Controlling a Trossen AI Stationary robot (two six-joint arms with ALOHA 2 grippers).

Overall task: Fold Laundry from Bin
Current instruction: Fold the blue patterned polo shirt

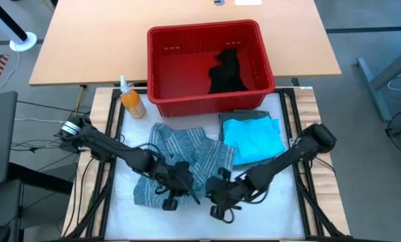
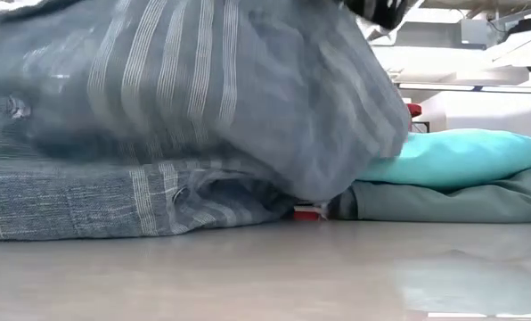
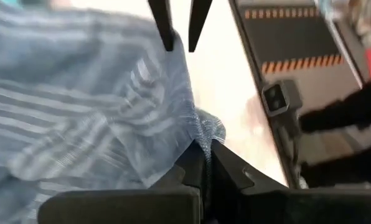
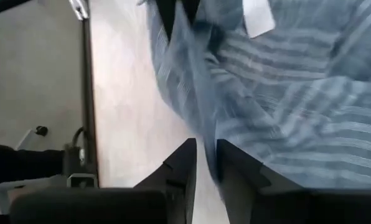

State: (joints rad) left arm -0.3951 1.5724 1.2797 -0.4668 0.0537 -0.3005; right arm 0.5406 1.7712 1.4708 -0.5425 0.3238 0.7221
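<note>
The blue-grey striped shirt (image 1: 184,151) lies crumpled on the white mat in front of the red bin (image 1: 204,30). Its near part is raised and fills the low view as a hanging drape (image 2: 203,89). My left gripper (image 1: 180,188) and my right gripper (image 1: 221,195) stand close together at the shirt's near edge, the left shut on it and the right part open around it. A black garment (image 1: 227,70) lies inside the bin. At the right, a turquoise garment (image 1: 254,138) rests folded on top of a grey-green one (image 1: 244,116). My left gripper pinches an edge of the striped shirt (image 3: 197,134) between its two fingers, slanting down from the table's left near side. The cloth fans out from the fingers, raised off the mat, while the shirt's lower part (image 2: 114,201) stays on the table. My right gripper has a strip of the shirt's edge (image 4: 205,140) running between its two fingers, which stand a narrow gap apart. It slants down from the table's right near side. The cloth is raised here too and spreads away toward the shirt's far part.
An orange bottle (image 1: 132,101) with a white nozzle stands left of the bin. Black frame rails run along both sides of the mat (image 1: 268,215). Bare mat shows near the front edge. A wooden table (image 1: 86,47) lies behind the bin.
</note>
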